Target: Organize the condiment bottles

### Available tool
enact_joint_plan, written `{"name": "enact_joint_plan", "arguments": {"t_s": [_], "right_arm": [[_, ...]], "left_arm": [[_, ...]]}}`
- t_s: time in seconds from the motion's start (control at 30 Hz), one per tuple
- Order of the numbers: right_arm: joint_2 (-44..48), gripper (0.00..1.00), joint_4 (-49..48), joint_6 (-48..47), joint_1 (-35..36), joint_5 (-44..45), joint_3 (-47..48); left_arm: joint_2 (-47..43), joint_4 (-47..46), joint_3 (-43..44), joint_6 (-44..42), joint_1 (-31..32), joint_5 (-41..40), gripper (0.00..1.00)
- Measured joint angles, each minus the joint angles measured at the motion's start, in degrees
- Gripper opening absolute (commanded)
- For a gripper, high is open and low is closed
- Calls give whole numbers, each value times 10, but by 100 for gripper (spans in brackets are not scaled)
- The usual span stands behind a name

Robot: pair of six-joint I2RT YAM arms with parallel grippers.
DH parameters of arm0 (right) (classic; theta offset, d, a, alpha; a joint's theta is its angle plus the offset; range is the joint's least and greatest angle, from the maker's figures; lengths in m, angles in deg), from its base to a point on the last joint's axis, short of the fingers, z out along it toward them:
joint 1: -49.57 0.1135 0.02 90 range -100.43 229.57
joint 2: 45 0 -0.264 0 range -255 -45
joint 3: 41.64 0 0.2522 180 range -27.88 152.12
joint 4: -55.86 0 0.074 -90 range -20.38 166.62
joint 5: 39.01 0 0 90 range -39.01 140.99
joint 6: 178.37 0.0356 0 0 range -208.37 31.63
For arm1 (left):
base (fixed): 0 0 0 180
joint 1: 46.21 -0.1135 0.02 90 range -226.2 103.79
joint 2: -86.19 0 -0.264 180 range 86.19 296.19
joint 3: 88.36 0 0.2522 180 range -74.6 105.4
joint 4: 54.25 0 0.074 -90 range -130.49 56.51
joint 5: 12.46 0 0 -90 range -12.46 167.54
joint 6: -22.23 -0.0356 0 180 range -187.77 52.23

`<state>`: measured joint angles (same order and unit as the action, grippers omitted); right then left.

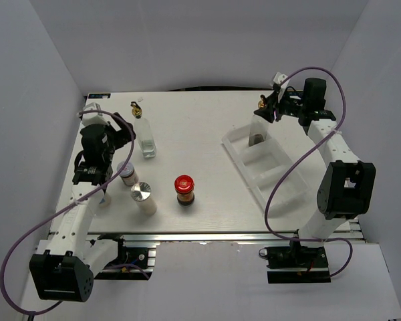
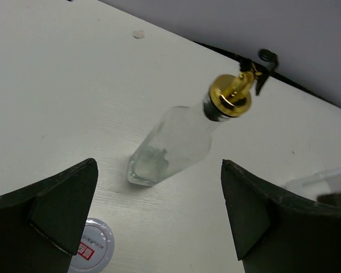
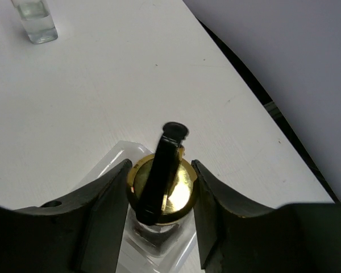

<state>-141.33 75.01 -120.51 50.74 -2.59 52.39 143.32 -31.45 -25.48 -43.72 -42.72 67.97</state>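
One cruet (image 3: 179, 196) shows mostly its cap inside the right gripper (image 3: 161, 166).

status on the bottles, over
Left end effector open, facing loose cruet. Right end effector opening around second cruet, standing in tray. Shaker, labelled jar, red-lidded jar on table. Nothing blocking.

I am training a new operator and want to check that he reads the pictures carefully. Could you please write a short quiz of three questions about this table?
1. True or false: the left gripper is shut on a bottle.
2. How many bottles stand in the white tray? A: none. B: one. C: three.
3. What colour is the lid of the jar nearest the tray?

Key:
1. False. It is open, facing the free cruet.
2. B. Only the cruet in the tray is there, with the right gripper opening around its gold cap.
3. Red. It is the red-lidded jar.
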Motion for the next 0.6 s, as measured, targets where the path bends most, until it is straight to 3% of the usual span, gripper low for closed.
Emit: {"name": "enact_joint_plan", "arguments": {"t_s": [0.1, 0.33, 0.6], "right_arm": [[12, 56, -23, 0, 0, 15, -16], [46, 89, -55, 3, 0, 41, -43], [70, 89, -60, 7, 0, 44, -43]], "left_arm": [[30, -26, 2, -25, 0, 66, 98], [135, -48, 33, -79, 2, 122, 98], [185, -81, 53, -122, 17, 128, 98]]}}
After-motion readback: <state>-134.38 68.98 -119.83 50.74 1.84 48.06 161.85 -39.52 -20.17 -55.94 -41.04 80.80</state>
